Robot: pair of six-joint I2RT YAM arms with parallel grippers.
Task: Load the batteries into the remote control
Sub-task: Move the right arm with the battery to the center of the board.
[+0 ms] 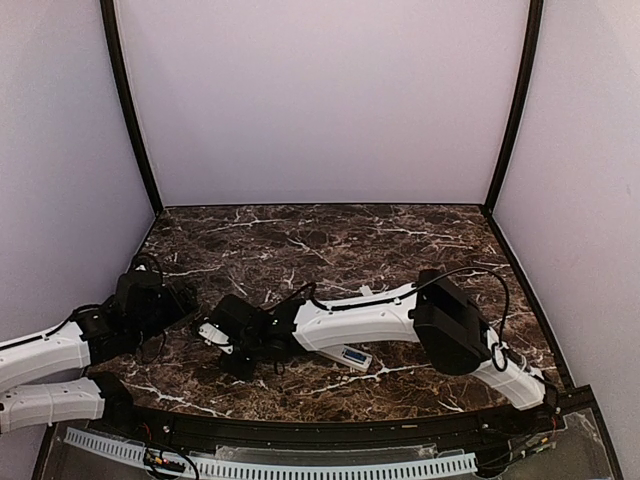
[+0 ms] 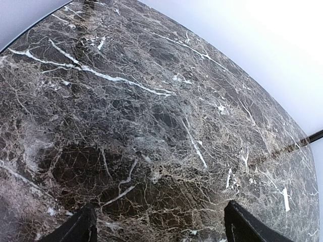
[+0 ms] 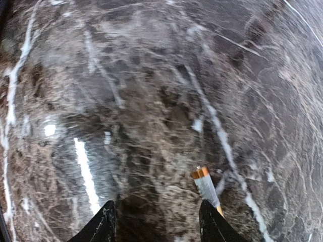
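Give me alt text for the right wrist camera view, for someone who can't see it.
A small grey battery with an orange end shows beside one fingertip of the open right gripper, over a dark marble table. The picture is blurred.

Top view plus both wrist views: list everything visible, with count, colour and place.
table: one, dark brown marble with white veins, across the middle.
walls: three, pale lilac, behind and at both sides.
remote control: one, white with a blue window, near the front edge, mostly hidden under the right arm.
battery: one, grey with an orange end, on the marble close by one of the right fingers.
left arm: one, white and black, at the left edge.
right arm: one, white and black, reaching leftwards.
left fingers: two, black, wide apart over marble.
right fingers: two, black, apart.
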